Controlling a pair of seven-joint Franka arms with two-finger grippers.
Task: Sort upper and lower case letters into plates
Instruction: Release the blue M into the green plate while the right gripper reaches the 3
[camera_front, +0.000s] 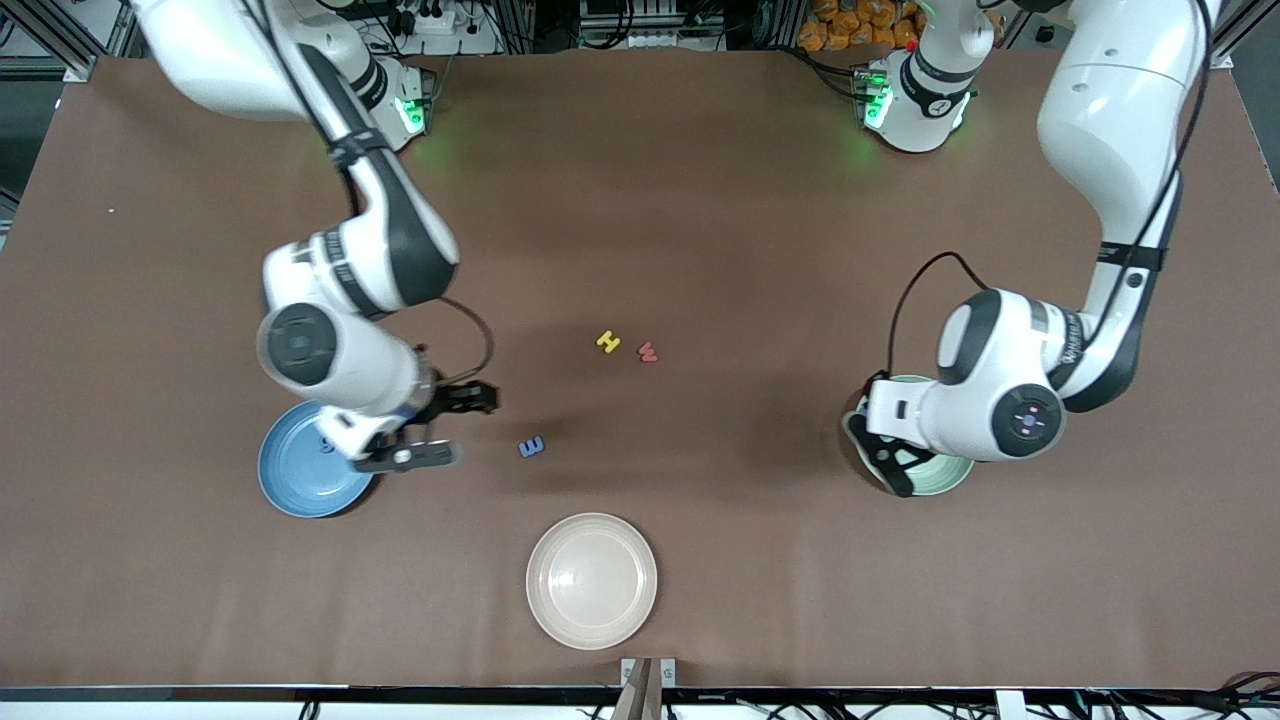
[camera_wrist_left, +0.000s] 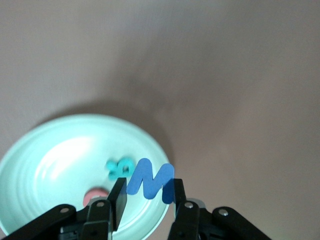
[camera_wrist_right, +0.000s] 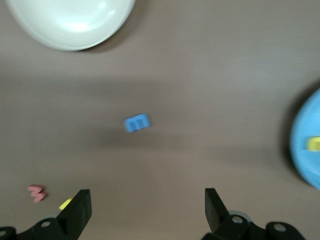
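Left gripper is pinching a blue M over the mint plate — next it's needing release there — while right gripper, spread wide, is hovering beside the blue plate, blue E just ahead.

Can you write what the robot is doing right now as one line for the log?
left gripper: shut on blue letter, over mint plate | right gripper: open, beside blue plate | loose: blue E, yellow H, red W

Left gripper clamped, right gripper agape
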